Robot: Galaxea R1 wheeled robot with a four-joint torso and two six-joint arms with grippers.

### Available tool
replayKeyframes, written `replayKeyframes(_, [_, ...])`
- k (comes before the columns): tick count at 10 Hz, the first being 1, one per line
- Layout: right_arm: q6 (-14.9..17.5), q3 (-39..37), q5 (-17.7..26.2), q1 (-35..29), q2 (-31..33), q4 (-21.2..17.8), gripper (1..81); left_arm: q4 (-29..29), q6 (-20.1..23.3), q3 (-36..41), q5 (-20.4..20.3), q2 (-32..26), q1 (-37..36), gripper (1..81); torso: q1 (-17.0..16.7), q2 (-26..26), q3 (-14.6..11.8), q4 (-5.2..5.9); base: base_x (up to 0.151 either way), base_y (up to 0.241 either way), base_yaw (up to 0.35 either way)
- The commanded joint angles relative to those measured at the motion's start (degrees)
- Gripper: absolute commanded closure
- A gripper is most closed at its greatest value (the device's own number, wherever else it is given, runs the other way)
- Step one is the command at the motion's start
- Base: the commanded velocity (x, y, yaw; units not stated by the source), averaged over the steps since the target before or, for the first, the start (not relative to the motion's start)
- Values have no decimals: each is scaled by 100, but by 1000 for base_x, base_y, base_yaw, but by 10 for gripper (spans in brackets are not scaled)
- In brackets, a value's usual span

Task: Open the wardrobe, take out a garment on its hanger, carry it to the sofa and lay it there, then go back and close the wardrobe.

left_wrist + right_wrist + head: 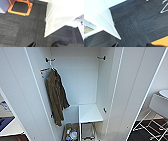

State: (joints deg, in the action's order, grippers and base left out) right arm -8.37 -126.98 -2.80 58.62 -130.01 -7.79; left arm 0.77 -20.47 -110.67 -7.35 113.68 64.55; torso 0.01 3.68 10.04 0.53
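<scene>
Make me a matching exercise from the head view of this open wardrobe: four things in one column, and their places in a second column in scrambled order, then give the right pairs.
Things:
1. olive-brown jacket
2. black-tipped hook
3. white shelf
4. white chair

Places:
A. low in the wardrobe, right of the jacket's hem
B. outside the wardrobe, beyond its right-hand door
C. hanging at the left of the interior
D. high on the right inner wall, with nothing on it

Pairs: 1-C, 2-D, 3-A, 4-B
</scene>
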Motion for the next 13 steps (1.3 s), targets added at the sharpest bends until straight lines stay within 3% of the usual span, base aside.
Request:
replayKeyframes(1, [-331, -1125, 868, -1819, 640, -65, 10, -24, -432, -236, 828, -1083, -1585, 10, 0, 0, 0, 0, 0, 0, 0])
replayKeyframes(3, [-340, -1460, 1271, -2550, 623, -231, 10, 37, -432, -403, 1664, -1066, -2379, 10, 0, -2, 2, 0, 0, 0, 0])
replayKeyframes(4, [-340, -1461, 1481, -2928, 640, -447, 10, 38, -432, -438, 1831, -988, -2695, 10, 2, -2, 2, 0, 0, 0, 0])
replayKeyframes(7, [-331, -837, 2284, -3720, 605, -1119, 10, -50, -432, -447, 2651, -785, -3873, 10, 9, -9, 9, 0, 0, 0, 0])
replayKeyframes(10, [-323, 277, 2890, -3845, 483, -1373, 10, -322, -432, -403, 3476, -277, -4674, 10, 11, -13, 13, 0, 0, 0, 0])
replayKeyframes(13, [-323, 1394, 2900, -3704, 482, -1427, 10, -639, -423, -333, 3706, 611, -4648, 10, 13, -15, 15, 0, 0, 0, 0])
